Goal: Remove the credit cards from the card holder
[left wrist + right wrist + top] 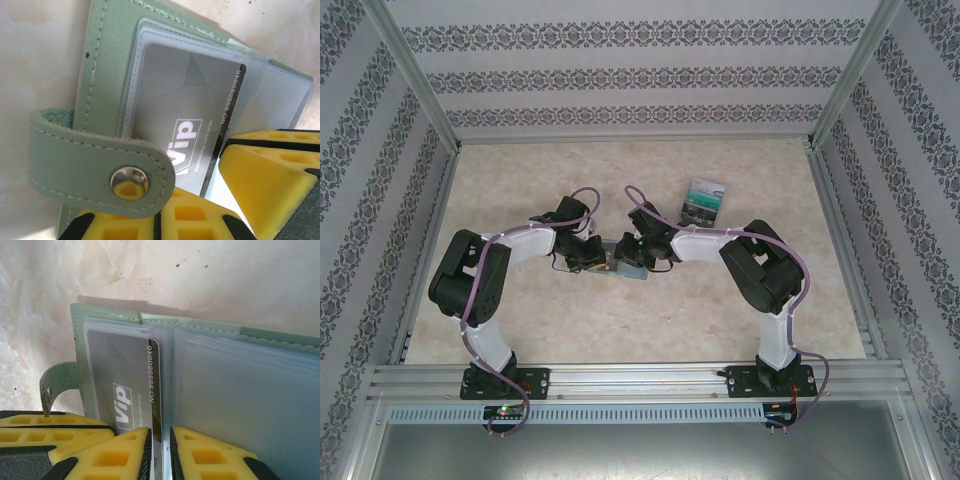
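Observation:
The pale green card holder [623, 270] lies open at mid-table between both grippers. In the left wrist view its strap with a metal snap [129, 180] curls over my left gripper [159, 212], whose yellow fingers meet with no gap at the holder's [107, 90] near edge. A grey Vip card [200, 100] sits in a clear sleeve. My right gripper [161, 440] is closing on that card's [125, 365] dark edge, next to the fold of the holder [76, 335]. Two green-teal credit cards [705, 198] lie on the table behind the right arm.
Patterned walls and metal rails [630, 375] close in the beige tabletop [650, 320]. The two arms arch inward, their grippers [592, 255] [638, 252] nearly touching. The empty clear sleeves [250, 390] spread to the right of the fold.

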Tool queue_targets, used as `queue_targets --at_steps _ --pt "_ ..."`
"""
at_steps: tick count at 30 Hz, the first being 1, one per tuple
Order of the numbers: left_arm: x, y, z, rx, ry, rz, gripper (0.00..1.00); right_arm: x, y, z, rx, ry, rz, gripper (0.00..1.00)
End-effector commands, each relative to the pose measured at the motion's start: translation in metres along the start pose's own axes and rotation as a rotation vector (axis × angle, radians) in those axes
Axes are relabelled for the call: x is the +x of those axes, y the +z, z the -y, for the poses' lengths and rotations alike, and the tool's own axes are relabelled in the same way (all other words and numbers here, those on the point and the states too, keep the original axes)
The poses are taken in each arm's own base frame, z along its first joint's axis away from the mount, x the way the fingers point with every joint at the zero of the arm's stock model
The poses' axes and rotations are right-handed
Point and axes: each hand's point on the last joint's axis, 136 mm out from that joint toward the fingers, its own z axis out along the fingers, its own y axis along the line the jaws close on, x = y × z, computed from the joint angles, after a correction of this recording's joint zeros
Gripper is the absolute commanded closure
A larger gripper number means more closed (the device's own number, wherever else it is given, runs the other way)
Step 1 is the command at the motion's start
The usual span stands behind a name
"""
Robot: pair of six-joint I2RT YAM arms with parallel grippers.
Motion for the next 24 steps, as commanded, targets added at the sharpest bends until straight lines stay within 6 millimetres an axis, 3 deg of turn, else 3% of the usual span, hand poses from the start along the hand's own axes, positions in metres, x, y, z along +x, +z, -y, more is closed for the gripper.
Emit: queue_targets --at_steps 1,9,12,24 --pt "0.004 0.004 -0.004 0.000 -0.029 -0.026 0.96 0.005 0.009 -0.006 -0.014 0.004 -0.025 0.82" --pt "0.004 0.004 -0.002 0.005 -0.024 -0.029 0.97 0.007 0.013 -0.010 -0.026 0.004 -0.038 0.89" --pt "0.003 0.002 -0.001 0.005 -0.021 -0.026 0.97 0.006 0.011 -0.009 -0.022 0.004 -0.034 1.00" --pt "-0.013 -0.024 -0.015 -0.079 -0.042 0.085 0.97 -0.004 -0.014 0.004 0.014 0.003 0.039 1.00"
